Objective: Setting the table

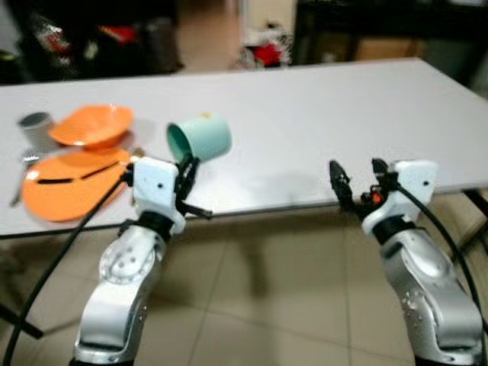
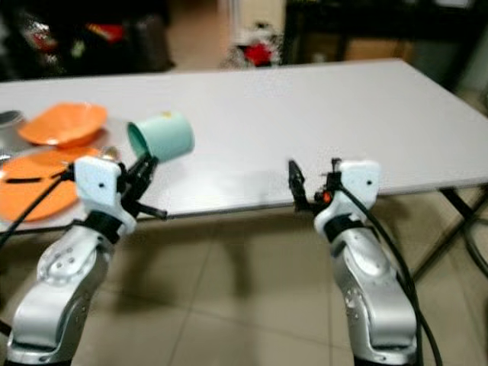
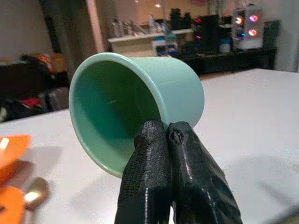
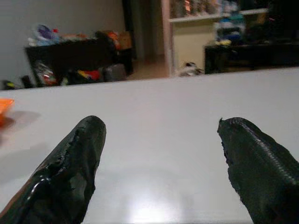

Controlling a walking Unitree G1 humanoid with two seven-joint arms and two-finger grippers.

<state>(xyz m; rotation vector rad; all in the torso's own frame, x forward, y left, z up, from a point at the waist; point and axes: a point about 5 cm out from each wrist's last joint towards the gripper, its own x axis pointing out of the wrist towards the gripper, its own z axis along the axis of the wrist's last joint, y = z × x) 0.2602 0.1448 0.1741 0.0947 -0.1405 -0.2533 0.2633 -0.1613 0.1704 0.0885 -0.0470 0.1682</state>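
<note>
Cup (image 1: pixel 200 139), mint green, sits left of centre in the left eye view, lifted clear of the white table (image 1: pixel 320 114) and pinched by the left gripper (image 1: pixel 185 174). Its two black fingers (image 3: pixel 161 154) are pressed together on the lower part of the rim, one inside the mouth and one outside the wall, as the left wrist view shows. That rim pinch looks chosen because the wall is too broad to span, and it leaves the base free to be set down.

Held this way the cup lies tipped nearly on its side. Its long axis runs roughly level, a little raised at the base end; the open mouth faces the left of the frame and back toward the robot, while the closed base points toward the right and away over the table.

Further out, at the left edge of the frame, an orange plate (image 1: pixel 69 183) lies flat with dark utensils across it, an orange bowl (image 1: pixel 91 126) just behind it and a grey cup (image 1: pixel 34 128) beside the bowl. A spoon (image 3: pixel 35 193) rests near the plate.

At the right of the frame the right gripper (image 1: pixel 357 183) hovers at the near table edge with fingers spread wide and nothing between them, seemingly waiting while the left arm carries the cup toward a bare place setting
</note>
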